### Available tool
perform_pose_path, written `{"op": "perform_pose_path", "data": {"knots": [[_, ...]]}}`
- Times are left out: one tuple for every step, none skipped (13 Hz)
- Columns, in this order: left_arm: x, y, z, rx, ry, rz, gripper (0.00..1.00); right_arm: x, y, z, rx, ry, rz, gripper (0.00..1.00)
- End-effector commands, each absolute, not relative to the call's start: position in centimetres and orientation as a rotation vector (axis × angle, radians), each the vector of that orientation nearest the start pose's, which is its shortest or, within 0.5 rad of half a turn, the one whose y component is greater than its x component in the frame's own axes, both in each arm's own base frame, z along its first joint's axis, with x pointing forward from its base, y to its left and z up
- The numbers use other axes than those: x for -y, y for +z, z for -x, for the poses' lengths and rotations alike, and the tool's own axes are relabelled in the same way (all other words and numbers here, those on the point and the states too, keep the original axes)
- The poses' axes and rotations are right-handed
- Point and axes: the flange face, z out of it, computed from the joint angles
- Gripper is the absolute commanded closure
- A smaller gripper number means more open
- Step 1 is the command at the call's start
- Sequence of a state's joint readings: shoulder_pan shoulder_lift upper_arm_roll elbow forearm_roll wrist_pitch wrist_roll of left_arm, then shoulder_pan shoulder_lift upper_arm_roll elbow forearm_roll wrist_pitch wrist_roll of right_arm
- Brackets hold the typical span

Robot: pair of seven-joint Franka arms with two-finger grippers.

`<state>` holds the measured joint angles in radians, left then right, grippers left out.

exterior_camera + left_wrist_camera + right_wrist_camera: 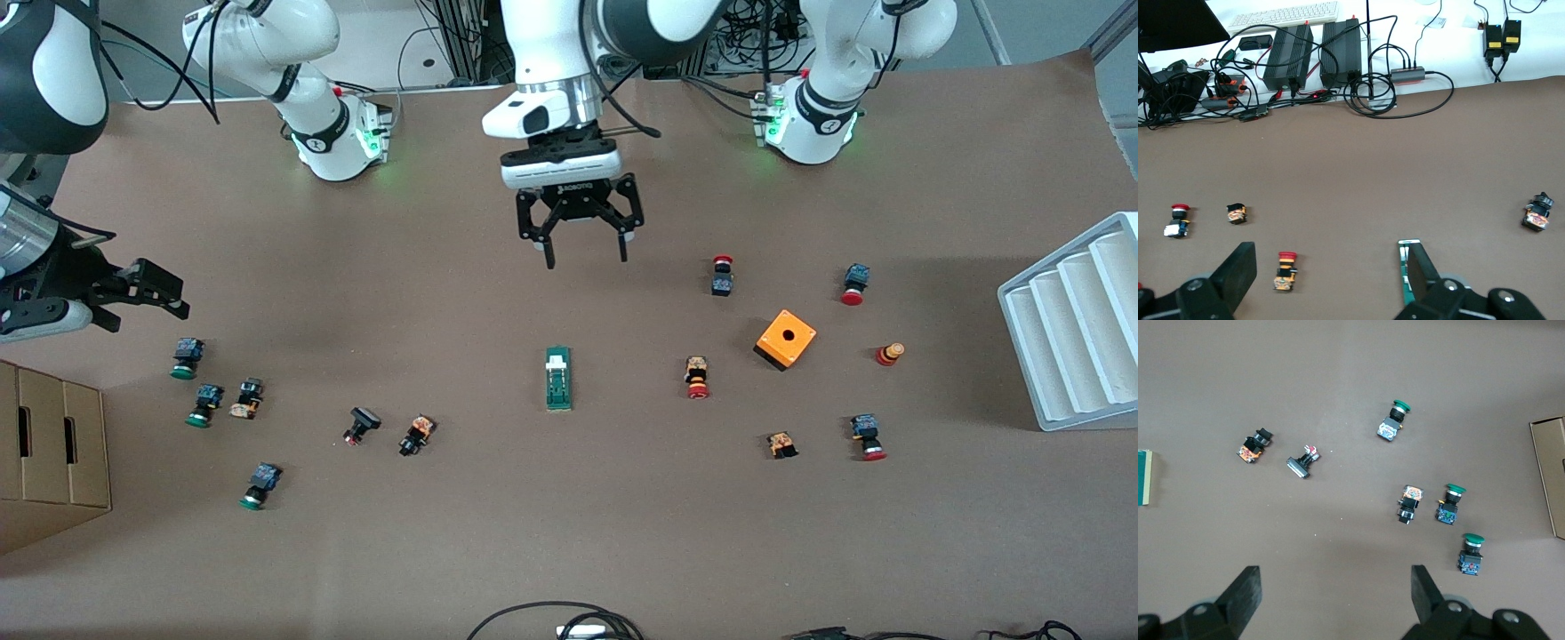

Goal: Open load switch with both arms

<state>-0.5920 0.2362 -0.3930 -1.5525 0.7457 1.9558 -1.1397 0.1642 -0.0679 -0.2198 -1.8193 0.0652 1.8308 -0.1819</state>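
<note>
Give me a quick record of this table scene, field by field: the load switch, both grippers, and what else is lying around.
load switch: load switch flat on the table, mid-table, white tab toward the robots, untouched
left gripper: left gripper open, in the air over bare table just robot-ward of the switch
right gripper: right gripper open, over the right arm's end of the table, holding nothing
other items: orange box, green-capped buttons, red-capped buttons, white rack, cardboard box
</note>
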Motion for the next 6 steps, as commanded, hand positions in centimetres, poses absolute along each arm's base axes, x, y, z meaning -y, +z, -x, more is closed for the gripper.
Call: {"op": "perform_pose_path", "data": {"knots": [[46.9, 58.2, -43.5, -0.130, -0.894, 2.881, 0.00, 2.9, 57.4, -54.8, 0.178, -0.135, 3.085, 0.00], [45.7, 58.9, -44.3, -0.140, -0.876, 2.893, 0.00, 2.9, 57.4, -54.8, 0.178, -0.135, 3.085, 0.00], [44.3, 59.4, -45.3, -0.153, -0.849, 2.904, 0.00, 2.8, 57.4, -54.8, 0.181, -0.135, 3.085, 0.00], [43.3, 60.1, -45.9, -0.180, -0.830, 2.919, 0.00, 2.9, 57.4, -54.8, 0.178, -0.135, 3.085, 0.00], [42.3, 60.6, -46.5, -0.195, -0.807, 2.932, 0.00, 2.8, 57.4, -54.8, 0.181, -0.135, 3.085, 0.00], [41.5, 60.8, -47.1, -0.214, -0.786, 2.939, 0.00, 2.9, 57.4, -54.8, 0.178, -0.135, 3.085, 0.00]]}}
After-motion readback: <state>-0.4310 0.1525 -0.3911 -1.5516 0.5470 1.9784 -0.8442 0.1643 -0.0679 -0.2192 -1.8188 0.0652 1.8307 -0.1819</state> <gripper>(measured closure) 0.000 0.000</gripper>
